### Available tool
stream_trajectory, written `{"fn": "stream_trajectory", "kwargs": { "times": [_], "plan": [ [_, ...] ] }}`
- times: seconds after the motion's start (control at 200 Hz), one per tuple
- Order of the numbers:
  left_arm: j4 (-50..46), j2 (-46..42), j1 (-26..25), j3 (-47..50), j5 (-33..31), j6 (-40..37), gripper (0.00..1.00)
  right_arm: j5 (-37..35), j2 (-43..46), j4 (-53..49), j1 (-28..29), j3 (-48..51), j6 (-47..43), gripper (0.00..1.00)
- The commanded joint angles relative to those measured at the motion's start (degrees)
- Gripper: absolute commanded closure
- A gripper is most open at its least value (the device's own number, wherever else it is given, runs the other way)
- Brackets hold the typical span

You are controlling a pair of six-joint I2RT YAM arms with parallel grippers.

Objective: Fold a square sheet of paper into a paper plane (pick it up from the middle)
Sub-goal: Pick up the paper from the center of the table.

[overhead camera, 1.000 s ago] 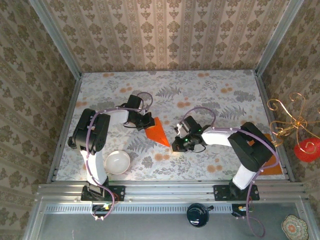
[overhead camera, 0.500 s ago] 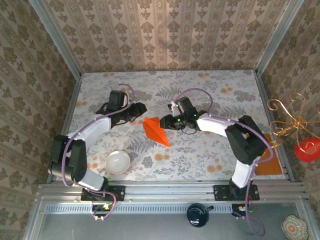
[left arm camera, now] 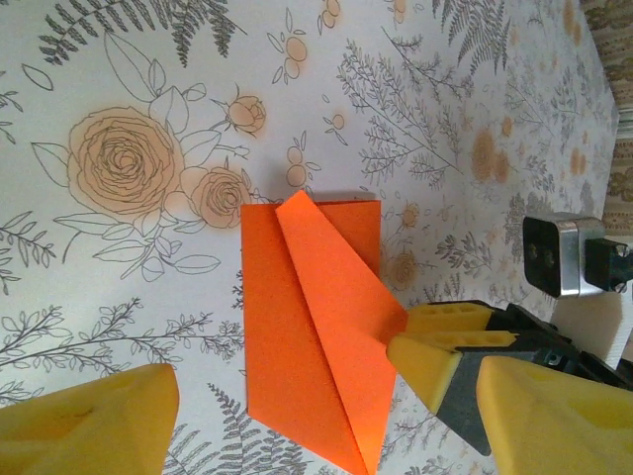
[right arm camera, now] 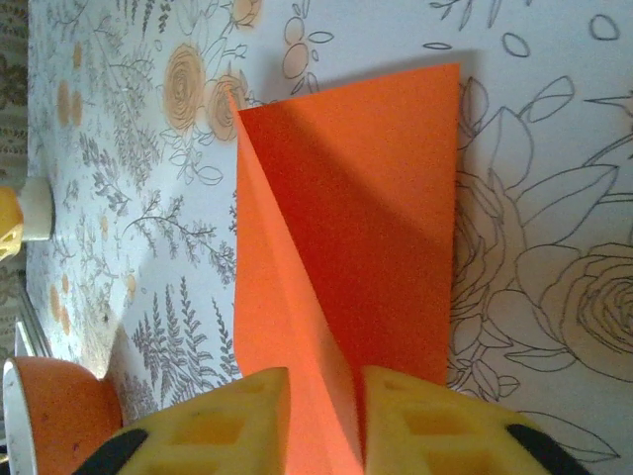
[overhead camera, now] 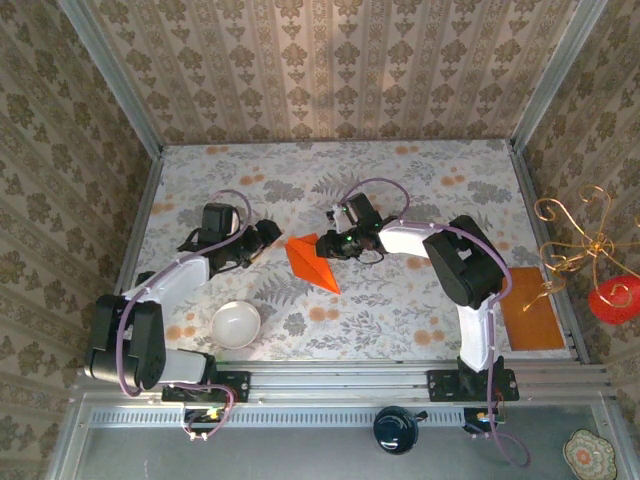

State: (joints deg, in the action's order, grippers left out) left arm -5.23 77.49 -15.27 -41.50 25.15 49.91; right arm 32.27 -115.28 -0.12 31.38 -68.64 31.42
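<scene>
Left of the desk's (overhead camera: 430, 310) middle, the left jaws stand wide and empty, yellow pads (left arm camera: 89, 421) clear of the paper, so nothing pins it down. Any pull from the other side would likely drag or lift the whole sheet and skew the crease. Just beside them, about midway between the desk's far and near edges, lies the square sheet of paper (overhead camera: 312, 262): bright orange, partly folded, a flat oblong base with one long triangular flap creased diagonally across it and seeming to lift off the base. On its right, the right jaws sit narrow on that flap's edge, pads (right arm camera: 425, 421) either side. Too hard a pinch there could crumple or tear such thin paper.
</scene>
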Motion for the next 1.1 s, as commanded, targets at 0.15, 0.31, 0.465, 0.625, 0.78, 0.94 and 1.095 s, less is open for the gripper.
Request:
{"fn": "stream_trajectory", "kwargs": {
  "times": [0.15, 0.31, 0.465, 0.625, 0.78, 0.94, 1.095],
  "plan": [
    [3.89, -0.83, 0.41, 0.71, 2.95, -0.22, 0.17, 2.04, 1.37, 1.95, -0.26, -0.05, -1.61, 0.91],
    [5.54, -1.70, 0.38, 0.32, 6.05, -0.69, 0.17, 1.68, 4.09, 4.67, -0.43, 0.99, -0.11, 0.96],
    [7.40, -3.33, -0.01, -0.42, 9.10, -0.61, 0.15, 1.74, 10.15, 8.98, -1.54, 3.35, 3.67, 0.97],
    [10.96, -3.93, -2.31, -2.21, 13.33, 0.01, 0.12, 3.63, 15.06, 16.35, -3.13, 6.05, 11.39, 0.97],
    [14.87, -3.45, -5.17, -4.35, 15.59, 1.01, 0.12, 5.73, 17.44, 25.26, -4.11, 8.54, 20.33, 0.97],
    [19.10, -2.14, -7.68, -6.04, 16.57, 1.94, 0.15, 7.00, 19.08, 31.54, -4.65, 9.95, 27.28, 0.97],
    [23.33, -0.21, -8.42, -6.15, 18.19, 2.59, 0.20, 8.73, 19.49, 36.53, -5.10, 10.55, 31.26, 0.97]
  ]
}}
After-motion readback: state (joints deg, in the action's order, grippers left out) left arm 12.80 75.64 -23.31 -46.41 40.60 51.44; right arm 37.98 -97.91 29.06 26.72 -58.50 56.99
